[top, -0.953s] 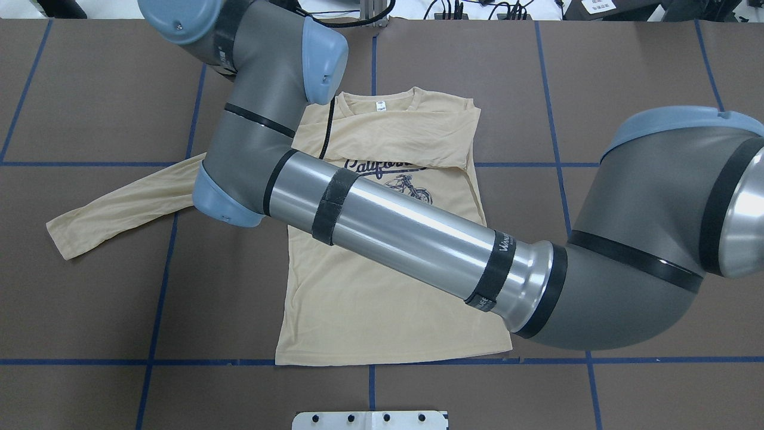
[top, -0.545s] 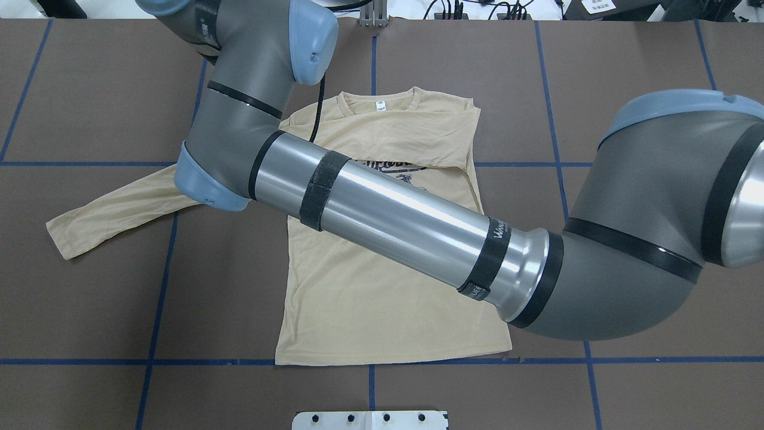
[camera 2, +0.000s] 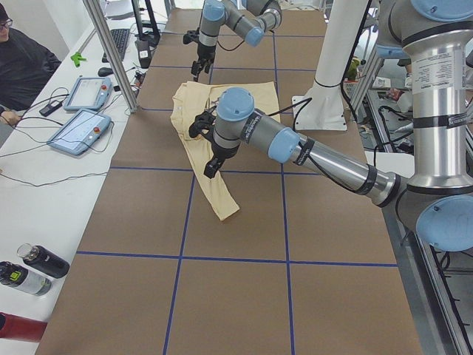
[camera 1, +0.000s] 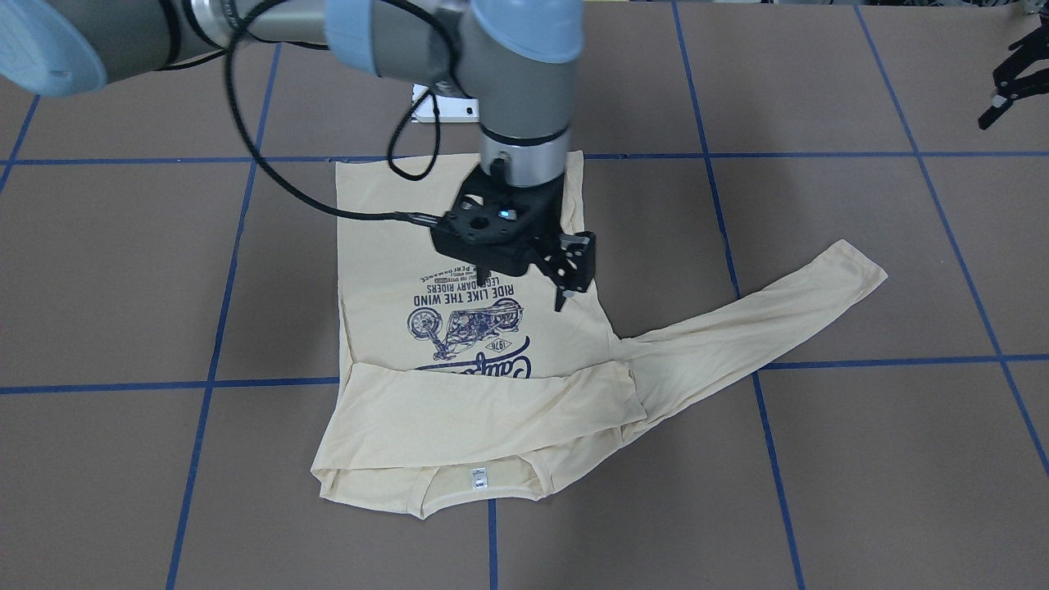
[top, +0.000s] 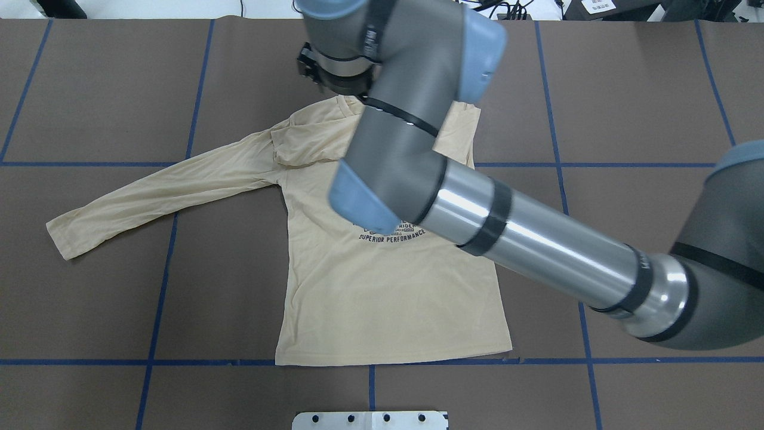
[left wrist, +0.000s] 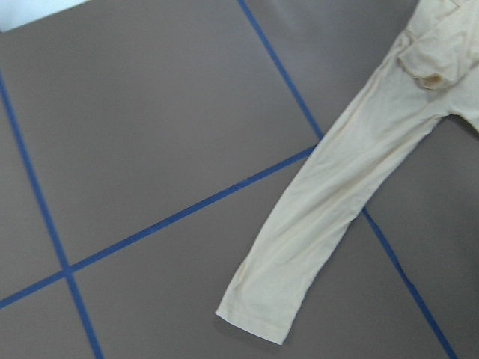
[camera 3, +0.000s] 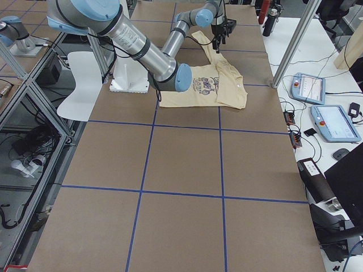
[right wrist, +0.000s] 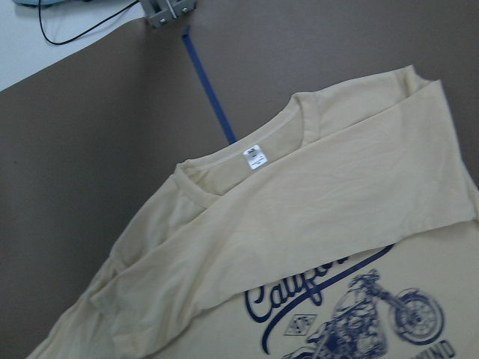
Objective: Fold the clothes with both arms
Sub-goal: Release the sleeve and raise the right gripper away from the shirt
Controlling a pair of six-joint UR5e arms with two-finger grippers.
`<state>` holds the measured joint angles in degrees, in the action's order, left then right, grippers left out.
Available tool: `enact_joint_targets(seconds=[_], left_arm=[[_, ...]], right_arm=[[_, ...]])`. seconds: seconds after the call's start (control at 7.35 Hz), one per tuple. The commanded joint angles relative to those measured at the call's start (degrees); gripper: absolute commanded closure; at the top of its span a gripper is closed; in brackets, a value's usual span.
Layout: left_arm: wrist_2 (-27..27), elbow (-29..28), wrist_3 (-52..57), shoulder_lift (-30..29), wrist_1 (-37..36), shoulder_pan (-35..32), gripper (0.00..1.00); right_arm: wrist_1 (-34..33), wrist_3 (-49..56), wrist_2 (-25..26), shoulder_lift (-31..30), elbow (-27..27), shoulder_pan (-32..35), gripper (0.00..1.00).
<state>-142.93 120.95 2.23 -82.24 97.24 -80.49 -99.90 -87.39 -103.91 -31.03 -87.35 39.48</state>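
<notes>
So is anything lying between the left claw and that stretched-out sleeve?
Nothing visible does: only the brown table lies between the left claw and the outstretched sleeve, which its wrist camera sees unobstructed.

Shirt (top: pixel 382 298) below me, navy print (camera 1: pixel 467 315): "Califor…", "1976", "RIDE LIKE THE WIND", "LEGENDARY RIDERS", "SUPERIOR PERFORMANCE".

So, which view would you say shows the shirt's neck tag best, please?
The right wrist view: the neck tag sits close, sharp and unobstructed. The front-facing view shows only a tiny white patch. Overhead, the right arm covers it; the side views are too distant, and the left wrist view misses it.
</notes>
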Motion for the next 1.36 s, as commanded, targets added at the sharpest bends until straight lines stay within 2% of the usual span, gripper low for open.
enact_joint_targets(seconds=[0.0, 0.14, 0.27, 0.41, 0.54, 0.68, 0.95, 1.23], left_arm=[[4.54, -0.28, -4.91, 0.33, 1.63, 7.69, 0.0], [10.5, -0.45, -9.39, 0.41, 4.42, 11.72, 0.0], [13.87, -0.98, -13.87, 1.37, 7.15, 14.63, 0.0], [13.99, -2.46, -16.53, 3.04, 11.7, 15.71, 0.0], [15.47, -3.87, -19.95, 5.14, 18.27, 16.93, 0.0], [19.4, -5.1, -24.5, 6.73, 24.42, 19.82, 0.0], [23.64, -10.88, -30.59, 7.09, 33.76, 25.8, 0.0], [30.74, -14.59, -38.84, 6.92, 38.09, 34.48, 0.01]], right_arm=[[-1.17, 14.19, -8.99, -19.07, -18.75, 6.98, 0.0], [-1.09, 23.05, -10.94, -26.55, -23.87, 9.97, 0.0], [-1.0, 30.71, -14.09, -32.71, -26.88, 13.13, 0.0], [-0.48, 37.14, -16.74, -37.39, -28.39, 16.04, 0.0], [-0.38, 44.25, -18.85, -41.87, -29.1, 19.37, 0.0], [0.83, 51.37, -20.7, -46.35, -29.11, 22.97, 0.0], [7.23, 63.7, -25.8, -57.07, -28.85, 29.4, 0.0], [9.2, 64.01, -27.13, -58.79, -28.67, 29.86, 0.0]])
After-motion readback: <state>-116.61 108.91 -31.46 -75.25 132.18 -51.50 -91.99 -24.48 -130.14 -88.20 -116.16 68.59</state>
